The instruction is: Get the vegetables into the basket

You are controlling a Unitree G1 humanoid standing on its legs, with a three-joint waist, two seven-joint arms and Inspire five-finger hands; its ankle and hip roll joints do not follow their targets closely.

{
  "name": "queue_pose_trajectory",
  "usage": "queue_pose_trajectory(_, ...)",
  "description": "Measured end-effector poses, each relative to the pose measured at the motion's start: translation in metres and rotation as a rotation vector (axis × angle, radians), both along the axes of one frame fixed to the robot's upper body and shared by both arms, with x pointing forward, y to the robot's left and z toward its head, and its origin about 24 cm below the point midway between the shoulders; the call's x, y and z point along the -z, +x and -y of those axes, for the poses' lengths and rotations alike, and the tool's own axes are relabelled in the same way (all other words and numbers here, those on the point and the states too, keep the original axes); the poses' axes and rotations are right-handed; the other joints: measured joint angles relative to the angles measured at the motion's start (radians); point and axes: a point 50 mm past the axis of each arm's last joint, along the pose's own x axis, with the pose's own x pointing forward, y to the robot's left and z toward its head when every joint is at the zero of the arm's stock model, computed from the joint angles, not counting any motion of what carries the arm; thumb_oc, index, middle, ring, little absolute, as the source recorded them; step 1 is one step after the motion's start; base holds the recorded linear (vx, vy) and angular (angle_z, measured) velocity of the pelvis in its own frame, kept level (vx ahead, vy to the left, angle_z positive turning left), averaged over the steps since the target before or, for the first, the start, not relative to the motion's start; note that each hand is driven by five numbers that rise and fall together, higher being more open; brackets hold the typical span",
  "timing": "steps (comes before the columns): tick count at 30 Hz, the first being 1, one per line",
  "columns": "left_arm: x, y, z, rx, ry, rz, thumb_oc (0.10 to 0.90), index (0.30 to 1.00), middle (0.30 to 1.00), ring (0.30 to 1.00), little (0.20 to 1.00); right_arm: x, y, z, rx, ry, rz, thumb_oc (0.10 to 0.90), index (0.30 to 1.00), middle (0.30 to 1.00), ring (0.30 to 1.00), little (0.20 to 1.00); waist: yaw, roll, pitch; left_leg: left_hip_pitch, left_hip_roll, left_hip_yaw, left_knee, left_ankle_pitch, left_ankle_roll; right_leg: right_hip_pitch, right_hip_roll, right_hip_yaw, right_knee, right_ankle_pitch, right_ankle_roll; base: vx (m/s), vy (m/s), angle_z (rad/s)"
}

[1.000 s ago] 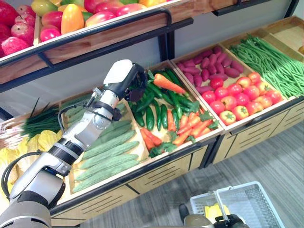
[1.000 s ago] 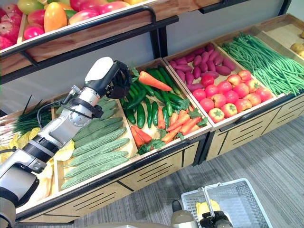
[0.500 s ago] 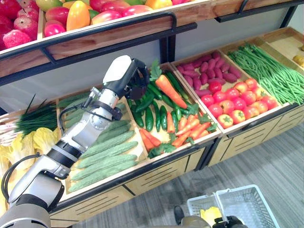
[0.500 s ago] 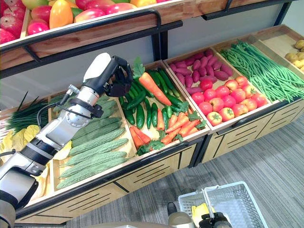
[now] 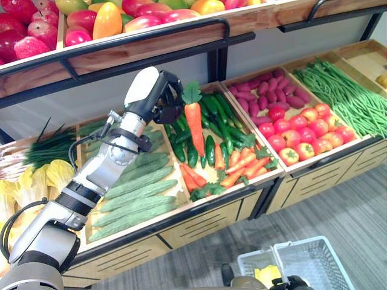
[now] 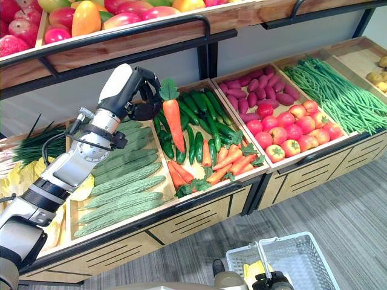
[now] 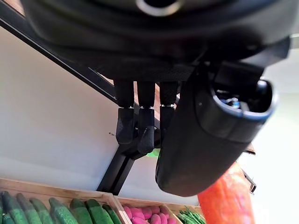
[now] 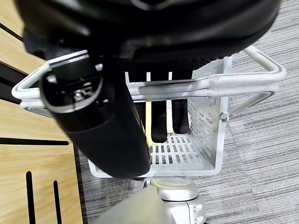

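Wooden produce bins on a two-tier stand, set over grey carpet, formed the setting. At the centre of the moment, a carrot (image 5: 195, 119) was seen lifted clear of its bin and hanging nearly upright, leafy top uppermost and tip pointing down toward the small cucumbers (image 5: 208, 148) and the other carrots (image 5: 242, 164) lying below. It was pinched at its crown by the left hand (image 5: 158, 95), whose fingers (image 7: 140, 126) were curled in against the thumb, so the hold was judged to be a closed grip on the top end; the root hung freely under its own weight, which would explain the vertical hang. In the left wrist view the orange body showed just past the thumb.

Beside that bin, long ridged cucumbers (image 5: 136, 193) lay in the neighbouring compartment under the forearm, and further along were tomatoes (image 5: 308, 130), purple sweet potatoes (image 5: 272, 90) and green beans (image 5: 344, 84). Fruit (image 5: 103, 21) was stacked on the upper shelf.

Low down, well apart from the carrot, a plastic basket (image 6: 302, 260) was held over the carpet. Its handle (image 8: 154, 86) was gripped by the right hand (image 8: 112, 126), fingers wrapped round the bar, presumably so it could be carried and kept ready. Something yellow (image 6: 261, 266) already lay inside. The carrot was judged not yet delivered.
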Motion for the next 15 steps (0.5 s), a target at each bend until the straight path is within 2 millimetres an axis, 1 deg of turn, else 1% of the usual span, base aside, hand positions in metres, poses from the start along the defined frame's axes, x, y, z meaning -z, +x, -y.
queue_pose_trajectory(4, 0.0003, 0.0, -0.0003, -0.002, 0.001, -0.001, 0.4, 0.3, 0.3, 0.3, 0.3, 0.0009, -0.0012, -0.0021, 0.0, 0.005, -0.003, 0.4, 0.3, 0.3, 0.3, 0.3, 0.001, -0.005, -0.003, 0.0, 0.0, 0.0, 0.0, 0.0, 0.0, 0.0, 0.0, 0.0, 0.0, 0.0, 0.0, 0.0, 0.0, 0.0)
queue_pose_trajectory(15, 0.001, -0.0001, -0.0011, -0.005, 0.002, -0.004, 0.4, 0.3, 0.3, 0.3, 0.3, 0.0011, -0.0017, -0.0025, 0.0, 0.005, -0.003, 0.4, 0.3, 0.3, 0.3, 0.3, 0.0, -0.007, -0.005, 0.002, -0.002, 0.009, 0.0, -0.001, 0.001, 0.0, 0.0, 0.009, 0.0, 0.002, 0.002, 0.0, 0.01, -0.02)
